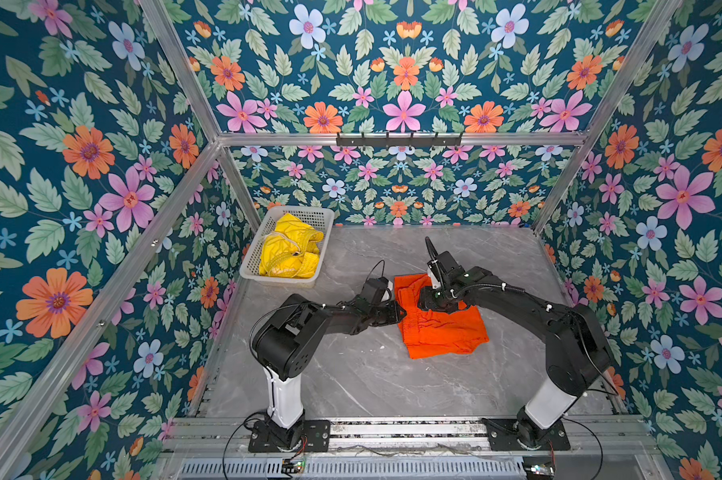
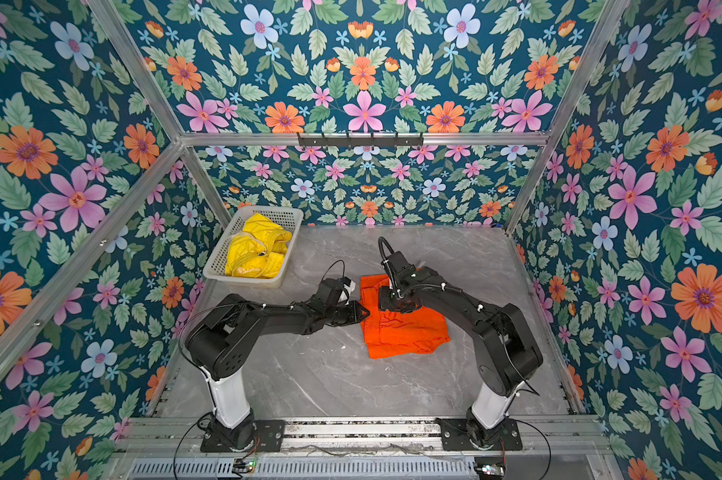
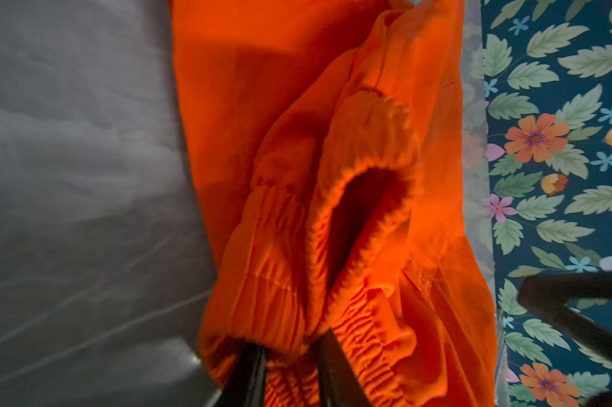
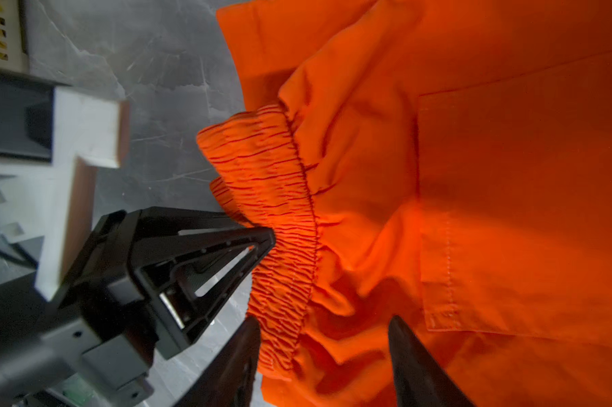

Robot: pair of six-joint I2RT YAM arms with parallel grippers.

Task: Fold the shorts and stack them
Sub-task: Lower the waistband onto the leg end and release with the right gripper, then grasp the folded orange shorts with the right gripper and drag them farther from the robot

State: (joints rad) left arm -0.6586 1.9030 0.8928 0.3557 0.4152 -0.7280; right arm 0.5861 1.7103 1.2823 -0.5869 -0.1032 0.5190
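The left gripper (image 3: 290,349) is pinching the gathered elastic waistband (image 3: 272,246) of the orange shorts (image 1: 442,332), with the ruched fabric bunching between its two dark fingers. The right gripper (image 4: 322,320) is hovering just beside it, jaws spread apart and straddling the same waistband a little farther along; nothing is clamped in it.

In both top views the two grippers are meeting over the left edge of the orange shorts, which are lying flat on the grey marbled table (image 1: 371,374) between the two arms. The waistband edge is running front to back along that left side, and the rest of the garment is stretching away to the right, toward the right arm's base. So the cloth is lying to the right of the left gripper (image 1: 400,313), and the left arm looks nearer to the band's near end. Any fold is likely hinging on carrying this edge across to the right.

The yellow shorts (image 1: 288,253) are sitting crumpled in the white basket (image 1: 280,283), well apart at the back left.
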